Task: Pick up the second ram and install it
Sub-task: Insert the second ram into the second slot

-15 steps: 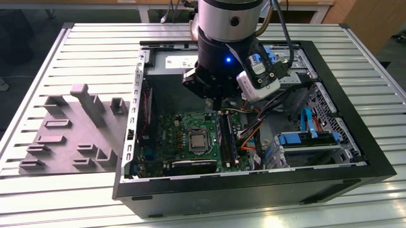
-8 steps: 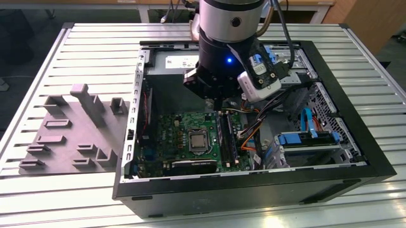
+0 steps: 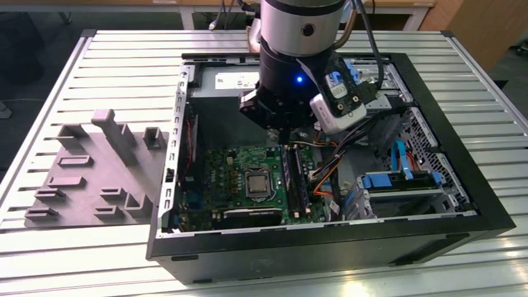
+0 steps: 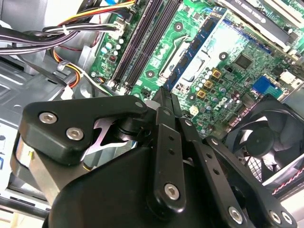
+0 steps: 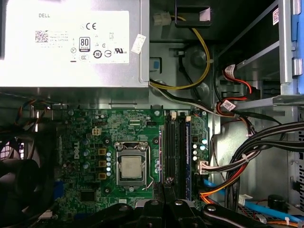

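My gripper [image 3: 287,141] hangs inside the open computer case, just above the far end of the memory slots beside the silver processor [image 3: 257,184]. Its two black fingers [image 4: 164,95] are pressed together, so it is shut, and I see a memory stick, which I take for the second ram, held by its end between them. Another long dark memory stick stands in the slots on the green board. In both wrist views the slots run as parallel black strips [image 5: 180,147] [image 4: 142,42]. The gripper's tips [image 5: 170,190] sit over one end of these strips. How deep the stick sits I cannot tell.
A grey fixture [image 3: 99,167] with posts lies on the slatted table at the exterior view's left. Inside the case are the power supply [image 5: 71,42], bundled cables [image 3: 330,167], a blue drive bay [image 3: 396,179] and a black fan [image 4: 266,137]. Black case walls [image 3: 330,241] ring the board.
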`<state>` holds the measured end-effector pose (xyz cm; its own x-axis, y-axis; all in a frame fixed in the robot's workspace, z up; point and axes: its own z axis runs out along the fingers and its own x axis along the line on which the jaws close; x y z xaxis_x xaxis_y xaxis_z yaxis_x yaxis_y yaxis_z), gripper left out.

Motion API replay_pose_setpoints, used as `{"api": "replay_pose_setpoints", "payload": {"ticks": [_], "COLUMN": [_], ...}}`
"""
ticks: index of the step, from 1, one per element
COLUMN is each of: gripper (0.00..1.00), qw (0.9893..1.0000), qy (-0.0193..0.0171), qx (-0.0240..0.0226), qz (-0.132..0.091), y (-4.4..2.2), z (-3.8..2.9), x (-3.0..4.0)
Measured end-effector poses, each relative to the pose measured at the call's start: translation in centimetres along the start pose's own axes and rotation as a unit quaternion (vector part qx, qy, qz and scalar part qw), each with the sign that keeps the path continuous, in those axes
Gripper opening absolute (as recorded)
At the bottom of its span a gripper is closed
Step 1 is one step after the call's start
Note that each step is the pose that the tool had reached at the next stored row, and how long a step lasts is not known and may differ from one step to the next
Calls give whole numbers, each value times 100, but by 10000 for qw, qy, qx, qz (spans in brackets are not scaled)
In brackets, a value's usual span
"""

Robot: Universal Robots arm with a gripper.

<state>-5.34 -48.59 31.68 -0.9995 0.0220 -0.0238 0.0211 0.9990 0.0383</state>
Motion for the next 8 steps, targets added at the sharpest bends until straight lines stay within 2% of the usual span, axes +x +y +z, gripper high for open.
{"api": "replay_pose_setpoints", "payload": {"ticks": [8], "gripper": [12], "qw": [10000], "qy": [0], "qx": [0], "qz": [0], "y": [0], "z": [16], "x": [-8]}}
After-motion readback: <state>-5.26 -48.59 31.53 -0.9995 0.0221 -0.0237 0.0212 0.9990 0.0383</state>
